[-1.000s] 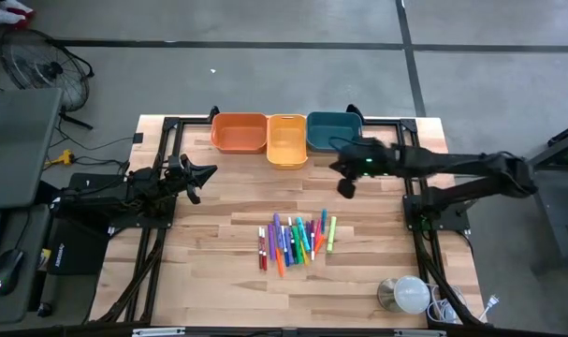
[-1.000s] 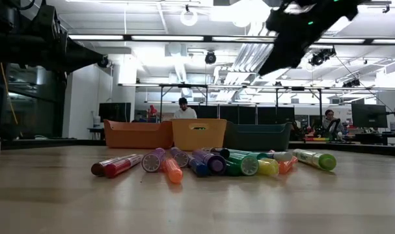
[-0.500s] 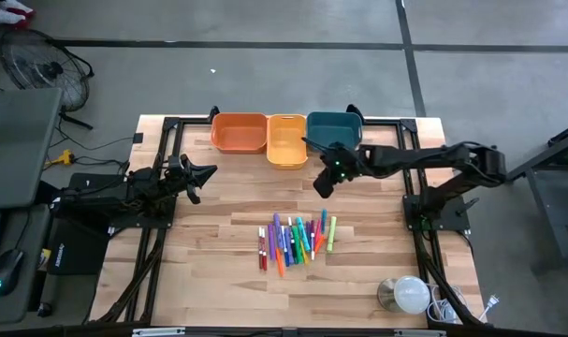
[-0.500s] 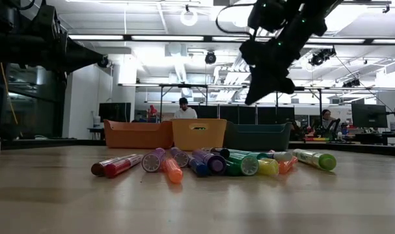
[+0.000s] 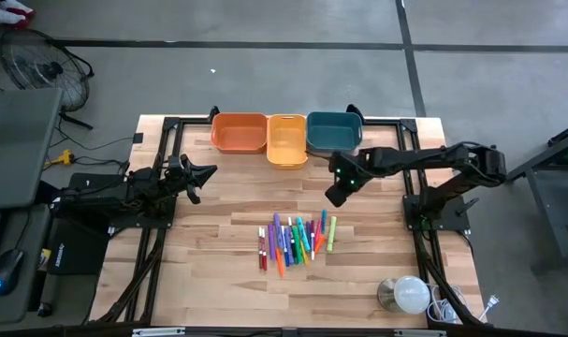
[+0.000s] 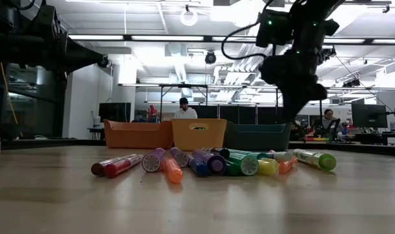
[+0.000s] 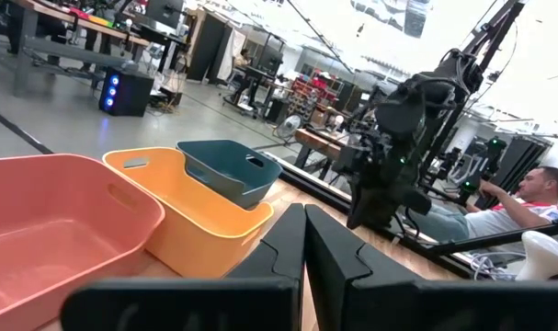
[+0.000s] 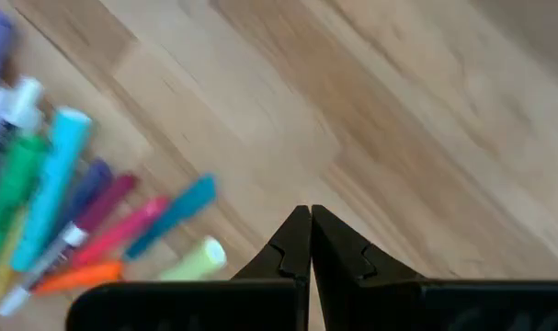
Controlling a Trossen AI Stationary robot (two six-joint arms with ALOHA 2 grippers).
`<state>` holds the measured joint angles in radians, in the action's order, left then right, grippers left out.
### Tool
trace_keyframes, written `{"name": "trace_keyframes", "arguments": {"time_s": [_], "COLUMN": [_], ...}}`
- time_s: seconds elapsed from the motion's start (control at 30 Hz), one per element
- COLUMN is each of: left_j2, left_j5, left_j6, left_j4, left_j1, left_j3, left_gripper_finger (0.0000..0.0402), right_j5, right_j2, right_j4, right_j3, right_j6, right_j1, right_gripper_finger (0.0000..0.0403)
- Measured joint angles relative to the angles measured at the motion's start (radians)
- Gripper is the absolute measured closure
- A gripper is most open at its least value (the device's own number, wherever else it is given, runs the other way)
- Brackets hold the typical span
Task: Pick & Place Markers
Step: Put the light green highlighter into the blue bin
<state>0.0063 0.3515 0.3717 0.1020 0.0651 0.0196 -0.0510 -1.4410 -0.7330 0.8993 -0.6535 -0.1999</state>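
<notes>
Wooden surface (image 5: 209, 271) in a big workshop with a grey floor, three bins lined up along the far edge: orange bin (image 5: 239, 132), yellow bin (image 5: 286, 139), teal bin (image 5: 333, 130). The markers (image 5: 297, 241) lie bunched together mid-surface, nearer the front. Right claw (image 5: 334, 196) hangs in the air between the teal bin and the markers, fingers pressed together, gripping nothing. Left claw (image 5: 209, 170) sits off at the left side, also pressed together and empty
</notes>
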Motion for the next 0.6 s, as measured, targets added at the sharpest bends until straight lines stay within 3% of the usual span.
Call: {"name": "trace_keyframes", "arguments": {"time_s": [0.17, 0.33, 0.6], "left_j2": [0.000, 0.000, 0.000], "left_j5": [0.000, 0.000, 0.000], "left_j6": [0.000, 0.000, 0.000], "left_j4": [0.000, 0.000, 0.000], "left_j1": [0.000, 0.000, 0.000], "left_j3": [0.000, 0.000, 0.000], "left_gripper_finger": [0.0399, 0.0399, 0.0399], "right_j5": [0.063, 0.120, 0.113], "right_j2": [0.000, 0.000, -0.011], "right_j4": [-0.063, -0.136, -0.117], "right_j3": [-0.001, -0.001, -0.001], "right_j6": [-0.061, -0.164, -0.571], "right_j1": [0.063, 0.157, 0.266], "right_gripper_finger": [0.0380, 0.0324, 0.0205]}}
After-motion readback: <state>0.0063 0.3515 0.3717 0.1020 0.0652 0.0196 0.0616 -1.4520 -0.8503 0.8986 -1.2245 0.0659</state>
